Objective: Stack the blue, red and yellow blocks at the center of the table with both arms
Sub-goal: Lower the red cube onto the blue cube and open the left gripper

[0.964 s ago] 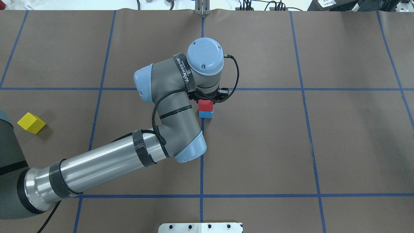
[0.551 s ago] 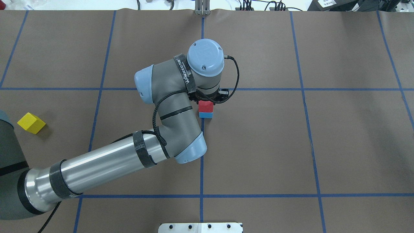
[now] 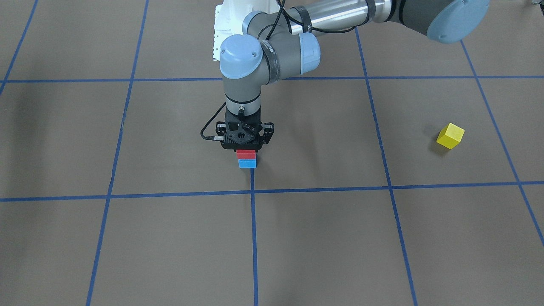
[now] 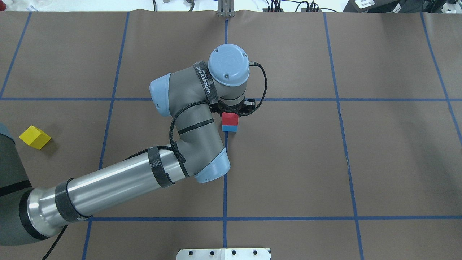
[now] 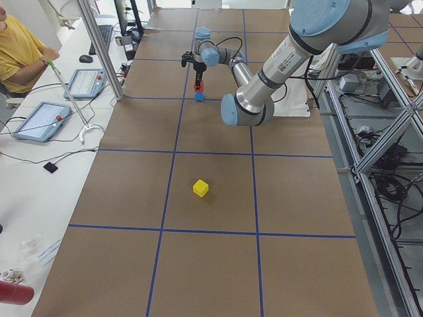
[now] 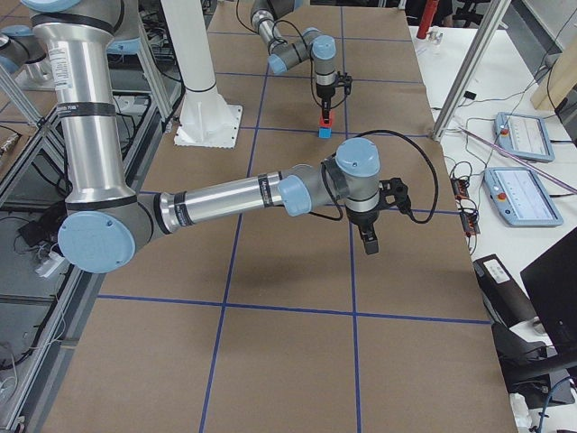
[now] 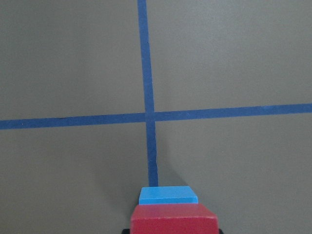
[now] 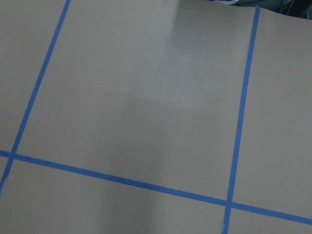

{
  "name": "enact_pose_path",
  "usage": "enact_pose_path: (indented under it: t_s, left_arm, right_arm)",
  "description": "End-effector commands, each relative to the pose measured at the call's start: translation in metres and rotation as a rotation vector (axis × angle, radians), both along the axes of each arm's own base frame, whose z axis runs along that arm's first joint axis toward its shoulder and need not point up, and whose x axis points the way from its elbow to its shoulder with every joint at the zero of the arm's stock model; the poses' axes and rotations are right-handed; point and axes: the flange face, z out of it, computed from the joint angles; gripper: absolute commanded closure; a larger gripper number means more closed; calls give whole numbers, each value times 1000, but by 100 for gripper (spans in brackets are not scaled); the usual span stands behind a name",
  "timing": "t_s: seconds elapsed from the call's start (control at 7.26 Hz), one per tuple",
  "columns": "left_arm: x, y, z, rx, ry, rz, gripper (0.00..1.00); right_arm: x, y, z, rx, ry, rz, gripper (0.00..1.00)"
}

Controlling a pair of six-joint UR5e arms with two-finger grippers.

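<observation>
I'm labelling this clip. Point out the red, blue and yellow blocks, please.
red block point(image 4: 229, 118): overhead exterior view, middle of its visible part.
blue block point(image 4: 229, 128): overhead exterior view, the side facing the robot.
yellow block point(image 4: 34, 137): overhead exterior view, its middle.

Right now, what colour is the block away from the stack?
Yellow; that block shows best in the front-facing view.

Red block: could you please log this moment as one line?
stack: red block on blue block, at centre | left gripper: shut on red block | right gripper: empty, can't tell if open or shut | yellow block: apart, robot's left
</observation>
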Motion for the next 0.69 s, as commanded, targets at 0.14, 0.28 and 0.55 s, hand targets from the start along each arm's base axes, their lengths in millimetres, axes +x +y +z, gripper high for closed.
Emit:
enact_pose_path:
  t_s: [0.14, 0.28, 0.55]
  left_arm:
    - [2, 2, 2, 2, 1, 5, 35]
    - [4, 4, 2, 1, 2, 7, 30]
    - [4, 4, 1, 6, 7, 6, 11]
  right_arm:
    - [0, 0, 1, -2, 0, 0, 0]
    - [0, 0, 1, -2, 0, 0, 0]
    - [0, 0, 1, -2, 0, 0, 0]
